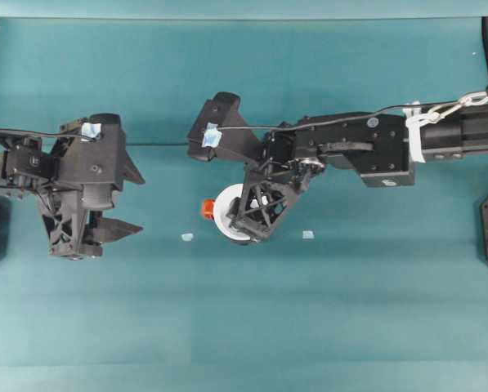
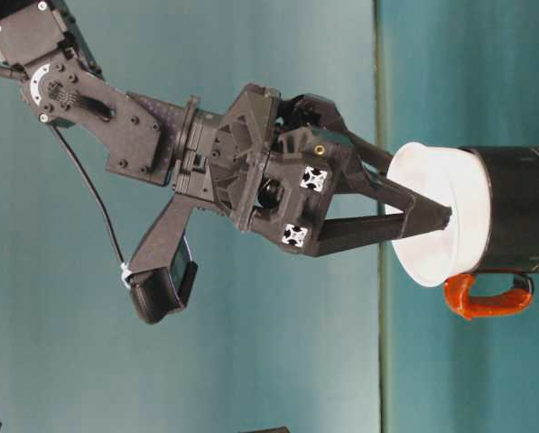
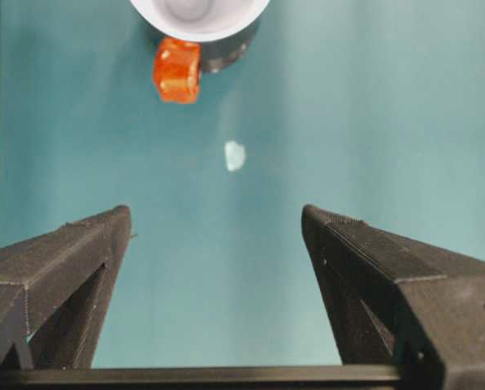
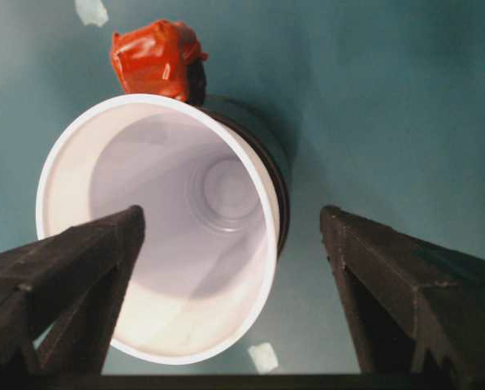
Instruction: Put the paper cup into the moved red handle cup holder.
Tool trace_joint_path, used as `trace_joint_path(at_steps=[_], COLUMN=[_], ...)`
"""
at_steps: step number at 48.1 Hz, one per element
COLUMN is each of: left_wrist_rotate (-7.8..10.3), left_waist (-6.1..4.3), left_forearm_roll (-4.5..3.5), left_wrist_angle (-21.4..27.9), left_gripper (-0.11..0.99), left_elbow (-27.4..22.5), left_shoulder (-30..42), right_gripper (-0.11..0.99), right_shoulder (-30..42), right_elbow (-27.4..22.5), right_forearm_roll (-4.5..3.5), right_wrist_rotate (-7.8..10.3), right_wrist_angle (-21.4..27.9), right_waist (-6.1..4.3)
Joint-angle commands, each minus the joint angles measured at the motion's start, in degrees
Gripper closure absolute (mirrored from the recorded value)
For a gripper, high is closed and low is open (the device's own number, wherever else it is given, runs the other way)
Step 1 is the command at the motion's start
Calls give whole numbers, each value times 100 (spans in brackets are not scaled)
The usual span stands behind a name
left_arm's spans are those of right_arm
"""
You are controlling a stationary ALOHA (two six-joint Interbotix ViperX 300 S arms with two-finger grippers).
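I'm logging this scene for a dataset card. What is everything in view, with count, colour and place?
Paper cup: one, white, sitting in the holder, rim above it.
Holder: one, black with an orange-red handle, on the table near the middle.
Scraps: two, pale, on the table, one on the handle side of the holder, one on the other side.
Table: one, teal.
Left gripper: one, black, open, off to the left, apart from the cup.
Right gripper: one, black, open, one finger inside the cup's rim, the other outside.

Two tiny pale scraps (image 1: pixel 187 237) (image 1: pixel 308 234) lie well apart on the teal table (image 1: pixel 244 327).
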Motion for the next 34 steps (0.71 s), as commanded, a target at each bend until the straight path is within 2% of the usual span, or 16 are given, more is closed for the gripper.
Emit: trace_joint_path(at_steps=[1,6,11,20,24,31,34], left_wrist_rotate=[0,9,9,9,0,9,9], left_waist=[-9,-26,-35,-35,-62,-105,-105], left_forearm_roll=[18,18,18,18,18,18,18], left_wrist_angle=[-44,-44,-44,-44,-44,-44,-44], left_gripper=[-4,-4,-4,-4,-4,-4,-4], left_elbow=[-53,-44,-18,18,26,53,62], left_shoulder=[-35,-53,-62,-105,-114,-149,-158], right_gripper=[27,27,27,27,27,27,27], right_shoulder=[-448,-791,-1248,-1986,-2320,-2865,-3076], right_elbow=[-70,-18,141,729,1116,1670,1890], right_forearm_roll=[-88,-272,-404,-431,-431,-431,-431], right_wrist_rotate=[-35,-35,-62,-132,-202,-255,-264], right_wrist_angle=[-26,-26,-97,-360,-545,-1055,-1336], right_waist=[35,44,44,44,88,158,158])
